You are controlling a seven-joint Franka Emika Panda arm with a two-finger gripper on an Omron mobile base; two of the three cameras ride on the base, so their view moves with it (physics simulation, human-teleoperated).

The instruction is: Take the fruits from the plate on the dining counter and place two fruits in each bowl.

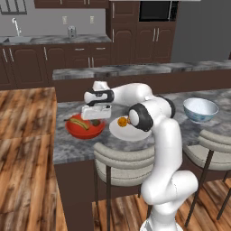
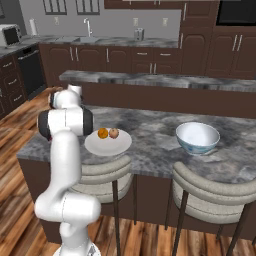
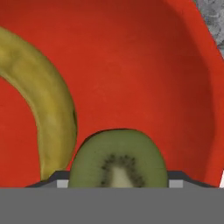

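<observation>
dark-cabinet kitchen; on the grey marbled dining counter (image 1: 81,146) the red bowl (image 1: 74,129) sits near the left end, the white plate (image 2: 95,146) just beside it with orange (image 2: 102,133) and apple (image 2: 114,133), the white-blue bowl (image 2: 197,137) well apart toward the right end. gripper (image 1: 95,118) hangs low over the red bowl with the green fruit (image 3: 118,159) between its tips beside the banana (image 3: 41,100); cannot tell whether it is gripped or freed. risk: if unreleased, lifting drags it out; lowering could nudge the banana.

White arm (image 1: 167,149), dark joints.
</observation>
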